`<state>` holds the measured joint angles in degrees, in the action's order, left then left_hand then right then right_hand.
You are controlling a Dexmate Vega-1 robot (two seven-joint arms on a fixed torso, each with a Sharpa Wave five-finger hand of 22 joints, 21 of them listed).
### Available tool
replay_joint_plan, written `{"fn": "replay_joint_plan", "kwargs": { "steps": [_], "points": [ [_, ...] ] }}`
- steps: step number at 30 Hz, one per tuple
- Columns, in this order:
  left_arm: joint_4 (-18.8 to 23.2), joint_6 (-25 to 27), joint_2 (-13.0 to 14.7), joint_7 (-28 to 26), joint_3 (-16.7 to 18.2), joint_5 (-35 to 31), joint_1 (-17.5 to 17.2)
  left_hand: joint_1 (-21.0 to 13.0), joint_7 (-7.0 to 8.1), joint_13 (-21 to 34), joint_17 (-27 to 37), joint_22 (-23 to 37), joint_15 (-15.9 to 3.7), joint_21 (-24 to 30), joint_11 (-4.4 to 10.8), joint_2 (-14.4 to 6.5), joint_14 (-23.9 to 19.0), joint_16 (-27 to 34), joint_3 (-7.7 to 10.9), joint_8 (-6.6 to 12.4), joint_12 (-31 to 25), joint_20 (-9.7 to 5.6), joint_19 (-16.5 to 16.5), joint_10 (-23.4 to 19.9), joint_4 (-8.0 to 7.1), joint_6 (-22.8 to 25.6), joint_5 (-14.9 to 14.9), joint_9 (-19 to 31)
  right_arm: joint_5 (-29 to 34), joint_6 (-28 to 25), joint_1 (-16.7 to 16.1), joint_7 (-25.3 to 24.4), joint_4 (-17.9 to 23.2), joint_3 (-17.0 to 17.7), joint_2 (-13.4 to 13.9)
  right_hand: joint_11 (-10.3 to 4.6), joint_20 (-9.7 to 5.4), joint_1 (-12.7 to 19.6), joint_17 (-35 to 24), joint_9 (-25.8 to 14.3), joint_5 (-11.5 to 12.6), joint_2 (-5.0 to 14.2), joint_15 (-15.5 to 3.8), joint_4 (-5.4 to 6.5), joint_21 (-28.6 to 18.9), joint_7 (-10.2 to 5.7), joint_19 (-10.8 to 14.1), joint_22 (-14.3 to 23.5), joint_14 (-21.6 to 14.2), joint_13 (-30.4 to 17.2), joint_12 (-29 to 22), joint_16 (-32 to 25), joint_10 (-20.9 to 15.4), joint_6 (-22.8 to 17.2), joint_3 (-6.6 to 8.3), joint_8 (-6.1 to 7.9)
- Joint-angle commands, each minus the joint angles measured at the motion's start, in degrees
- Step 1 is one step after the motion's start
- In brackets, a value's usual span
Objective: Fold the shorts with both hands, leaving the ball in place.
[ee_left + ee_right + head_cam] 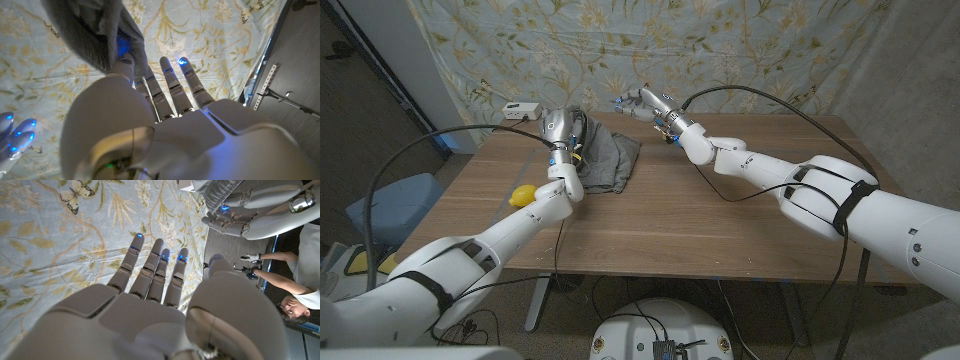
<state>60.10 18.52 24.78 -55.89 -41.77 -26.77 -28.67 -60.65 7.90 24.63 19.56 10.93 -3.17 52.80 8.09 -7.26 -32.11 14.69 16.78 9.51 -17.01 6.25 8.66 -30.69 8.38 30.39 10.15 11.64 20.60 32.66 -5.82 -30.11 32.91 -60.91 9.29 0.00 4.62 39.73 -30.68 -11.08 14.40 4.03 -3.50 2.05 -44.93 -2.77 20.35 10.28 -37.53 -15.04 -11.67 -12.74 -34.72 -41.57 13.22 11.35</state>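
1. Two robot hands are raised above the far half of the wooden table (720, 230), in front of a floral cloth backdrop (740, 50).
2. Grey shorts (605, 160) lie bunched on the table's far left part, with one edge lifted up into the left hand (560, 128).
3. Left hand: it pinches the shorts' fabric (95, 35) between the thumb and a finger; the remaining fingers (172, 87) are extended and apart, pointing toward the backdrop.
4. Left arm: it reaches from the near left corner across the table, with the forearm rising steeply to the hand above the shorts' left side.
5. Right hand (645, 103): it hangs in the air just beyond the shorts' far right corner, apart from the fabric. It holds nothing; the fingers (155, 267) are extended and slightly spread.
6. Right arm: it stretches from the near right corner diagonally toward the table's far middle, wrist raised off the surface.
7. A yellow ball (524, 195) rests on the table near the left edge, just beside the left forearm and nearer the robot than the shorts.
8. A small white box (521, 110) sits at the far left corner.
9. A person (300, 280) is visible in the right wrist view, beside the table.
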Motion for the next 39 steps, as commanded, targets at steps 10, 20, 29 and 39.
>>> {"fn": "replay_joint_plan", "kwargs": {
  "steps": [10, 20, 29, 39],
  "points": [
    [-8.6, 20.3, -12.8, -8.1, 5.4, -7.5, 2.9, 4.4, -1.54, -1.6, -0.3, -0.1, -3.35, -0.8, -3.05, -1.0, 3.9, -1.1, -0.41, 1.46, 3.1, 0.65, -2.1, 3.8, -2.39, -5.3, 0.3, -0.4, -0.2, 2.2, -0.1, -2.0, -1.9, 0.8, 0.7, -0.09, 0.03, -0.2, 0.1, -0.3, -0.2, 0.29, -3.59, -0.08, 0.1, 0.06, 0.5, 0.1, -0.5, -0.1, -0.3, -0.3, -0.5, -0.7, 0.75, 0.54],
    [13.8, 2.7, -2.5, -0.4, 9.6, 8.2, -6.3, 15.4, -5.1, -3.3, -1.5, 0.0, 2.54, -2.2, -9.51, -3.2, 8.0, -2.6, 0.4, 1.26, 4.7, 3.25, -5.8, 6.0, -10.33, -6.7, 1.2, -0.3, -2.1, 0.1, -2.1, -0.5, 3.7, 3.5, 3.5, 0.23, 0.03, -0.7, 0.1, -0.3, -0.3, 0.88, -3.33, 0.08, 0.2, -0.05, 0.7, 0.2, 0.0, 0.0, -0.2, -0.2, -0.1, 0.0, 1.13, 0.25],
    [23.9, -11.4, 3.1, 10.1, 13.6, 19.6, -12.3, 18.6, -6.11, -4.5, -3.0, 0.0, 4.61, -3.4, -11.36, -3.1, 12.3, -3.8, 1.48, 0.71, 6.0, 5.01, -8.5, 9.9, -11.95, -9.8, 1.4, -0.5, -6.2, -3.6, -6.2, 7.4, 13.9, 8.4, 8.2, 0.27, -0.83, -1.9, 0.6, -0.3, -0.9, 0.55, -2.5, 0.07, 0.5, -0.48, 0.7, 0.1, 3.2, 0.2, 0.9, 0.9, 3.6, 3.4, 1.3, -0.73],
    [29.5, -19.7, 6.1, 20.7, 16.5, 28.5, -16.3, 21.8, -6.01, -6.1, -4.8, -0.2, 5.7, -5.1, -11.79, -2.3, 17.2, -4.4, 2.01, 0.5, 6.5, 5.32, -11.1, 14.2, -12.97, -13.8, 1.2, -0.7, -16.9, -5.7, -10.4, 19.4, 20.0, 15.3, 11.0, 1.18, 0.74, -5.9, 2.2, -0.4, -1.9, -0.21, -0.25, 1.11, 2.3, 0.14, -1.1, -0.1, 6.8, 0.5, 1.3, 1.6, 8.5, 10.7, 0.44, -1.49]
  ]
}}
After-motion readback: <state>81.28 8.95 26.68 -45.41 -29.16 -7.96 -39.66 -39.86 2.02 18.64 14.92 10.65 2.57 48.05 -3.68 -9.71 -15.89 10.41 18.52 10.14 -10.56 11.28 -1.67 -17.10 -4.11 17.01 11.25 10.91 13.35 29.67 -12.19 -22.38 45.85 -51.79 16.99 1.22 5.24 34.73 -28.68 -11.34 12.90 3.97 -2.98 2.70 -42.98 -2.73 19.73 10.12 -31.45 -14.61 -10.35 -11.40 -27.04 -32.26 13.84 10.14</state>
